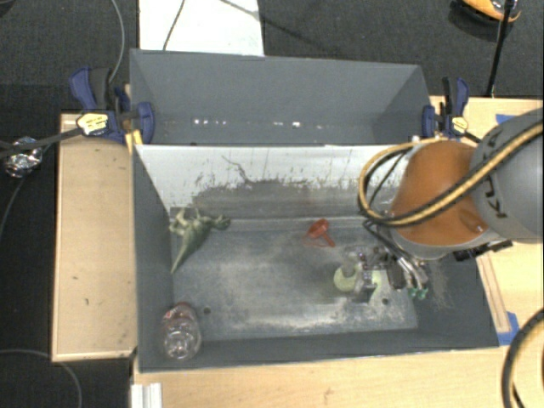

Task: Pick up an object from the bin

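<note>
One pale round thing (344, 280) just beside fingers (371, 280) — open or closed, cannot tell.

1 arm (510, 168): cut off by the right edge of the view.
1 gripper (374, 280): upper part hidden under the orange wrist cover (433, 198).
1 pale green round thing (344, 280), near the right wall of the bin (272, 92): right side hidden by the gripper, kind unclear.
1 small red thing (320, 231), by the back wall: too small to name.
Right wall: partly covered by the arm.
</note>
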Available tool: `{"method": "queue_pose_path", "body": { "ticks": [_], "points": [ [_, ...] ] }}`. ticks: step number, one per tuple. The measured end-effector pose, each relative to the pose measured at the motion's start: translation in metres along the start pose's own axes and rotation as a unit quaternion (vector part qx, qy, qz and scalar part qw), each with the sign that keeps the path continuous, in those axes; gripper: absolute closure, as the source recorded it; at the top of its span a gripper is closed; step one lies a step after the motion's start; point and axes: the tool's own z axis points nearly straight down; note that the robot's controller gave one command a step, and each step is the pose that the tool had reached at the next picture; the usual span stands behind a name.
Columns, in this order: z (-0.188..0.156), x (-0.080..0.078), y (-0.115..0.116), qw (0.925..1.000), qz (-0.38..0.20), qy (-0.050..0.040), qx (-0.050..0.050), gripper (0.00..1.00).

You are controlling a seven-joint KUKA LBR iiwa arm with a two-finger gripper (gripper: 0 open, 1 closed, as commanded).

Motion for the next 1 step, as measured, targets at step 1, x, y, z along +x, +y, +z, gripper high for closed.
{"method": "queue_pose_path", "body": {
  "ticks": [1],
  "points": [
    [-0.0181,-0.0018,-0.0001,1.0000,-0.001,-0.0034,0.000,1.00]
  ]
}}
